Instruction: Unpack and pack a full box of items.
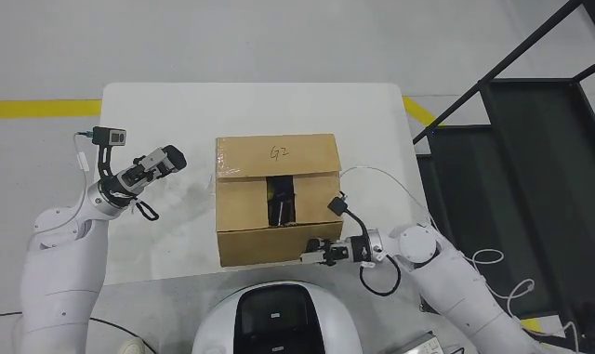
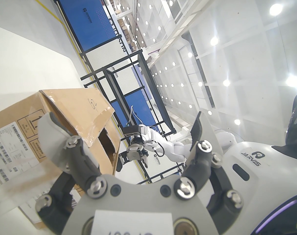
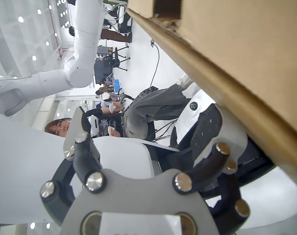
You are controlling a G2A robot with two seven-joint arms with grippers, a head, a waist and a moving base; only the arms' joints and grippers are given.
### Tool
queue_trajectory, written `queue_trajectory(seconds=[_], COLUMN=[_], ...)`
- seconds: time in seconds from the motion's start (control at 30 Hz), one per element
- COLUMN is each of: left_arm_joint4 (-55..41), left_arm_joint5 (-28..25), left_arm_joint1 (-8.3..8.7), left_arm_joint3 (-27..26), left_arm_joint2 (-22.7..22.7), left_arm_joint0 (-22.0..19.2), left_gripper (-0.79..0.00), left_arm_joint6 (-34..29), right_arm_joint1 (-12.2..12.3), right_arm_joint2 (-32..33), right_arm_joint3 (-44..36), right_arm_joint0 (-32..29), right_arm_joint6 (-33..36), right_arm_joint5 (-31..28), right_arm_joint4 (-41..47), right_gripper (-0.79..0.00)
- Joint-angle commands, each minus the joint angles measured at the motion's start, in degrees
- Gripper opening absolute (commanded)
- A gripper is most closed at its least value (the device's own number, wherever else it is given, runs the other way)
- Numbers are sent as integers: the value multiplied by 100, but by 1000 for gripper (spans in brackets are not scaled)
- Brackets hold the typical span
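Two open pincers flank the box (image 1: 277, 198), seemingly ready to spread its flaps (image 1: 244, 203).
The box sits mid-frame on the table (image 1: 158, 112), partly opened. The left pincer (image 1: 175, 158) gapes at centre left, and the right pincer (image 1: 310, 253) is spread just beside the box's lower edge.

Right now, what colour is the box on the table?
The box is plain brown cardboard; the top view shows it best.

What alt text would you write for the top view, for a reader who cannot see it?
A cardboard box sits on a white table, its top flaps leaving a dark gap at the centre. The open left hand is off to one side, clear of the box; the open right hand is at the box's near edge.
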Motion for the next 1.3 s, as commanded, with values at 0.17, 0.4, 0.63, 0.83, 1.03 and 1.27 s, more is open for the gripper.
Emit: queue_trajectory(seconds=[0.17, 0.4, 0.63, 0.83, 1.03, 1.27], left_arm_joint4=[-217, -536, 123, 205, -271, -149], left_arm_joint5=[500, 1287, 537, 429, 1117, 1489], left_arm_joint1=[60, 150, 131, 97, 148, 188], left_arm_joint3=[-419, -741, -1057, -570, -407, -196], left_arm_joint2=[105, 320, 842, 1290, 1311, 1357], left_arm_joint0=[211, 357, 338, 112, 17, -9], left_gripper=[0, 0, 0, 0, 0, 0], left_arm_joint6=[-505, -1349, -599, -301, -936, -924], right_arm_joint1=[178, 271, 273, 274, 276, 241], right_arm_joint2=[802, 1462, 1685, 1715, 1654, 1464], right_arm_joint3=[-572, -608, -390, -312, -353, -258], right_arm_joint0=[-364, -606, -672, -677, -710, -563], right_arm_joint6=[445, 485, 267, 284, 342, 291], right_arm_joint5=[128, 92, -44, 17, 199, 273], right_arm_joint4=[985, 1719, 2136, 2190, 2085, 2056], right_gripper=[0, 0, 0, 0, 0, 0])
